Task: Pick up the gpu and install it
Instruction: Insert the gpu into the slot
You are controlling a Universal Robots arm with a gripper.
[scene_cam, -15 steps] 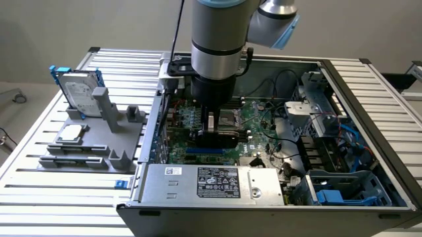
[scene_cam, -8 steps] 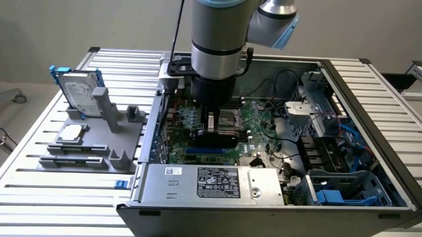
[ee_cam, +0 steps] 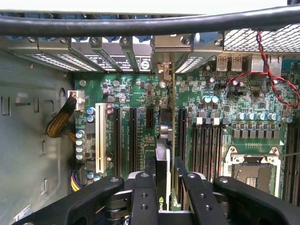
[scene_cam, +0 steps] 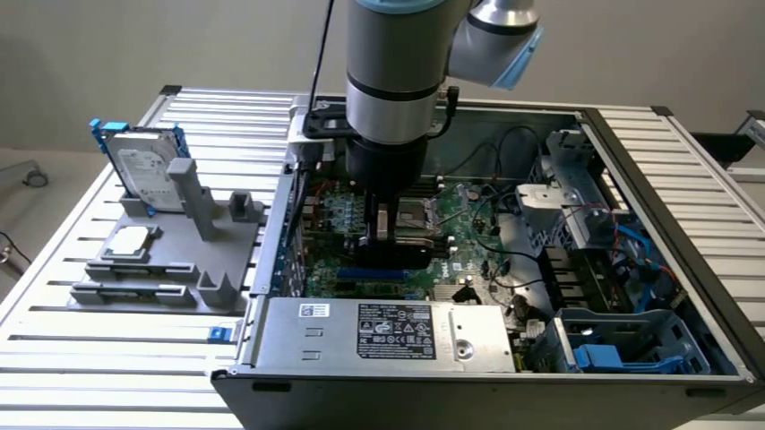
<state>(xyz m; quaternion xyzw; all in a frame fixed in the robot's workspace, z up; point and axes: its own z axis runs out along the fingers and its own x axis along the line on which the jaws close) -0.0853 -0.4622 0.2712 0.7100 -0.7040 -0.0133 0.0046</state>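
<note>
You're in the install step. The gripper (ee_cam: 168,190) is down inside the computer case (scene_cam: 669,170), its fingers (ee_cam: 143,197) closed on the gpu (ee_cam: 163,157), one on each flat face. The card stands on edge over the motherboard (ee_cam: 140,93), among the long black slots (ee_cam: 132,136), with its far end near the rear slot covers (ee_cam: 140,54). I can't tell whether it's seated. In my judgement, seating calls for the card's lower edge to line up with one slot, then a straight, even press.

A hard drive (scene_cam: 146,175) stands on a grey rack (scene_cam: 192,202) beside the open computer case (scene_cam: 478,403).
</note>
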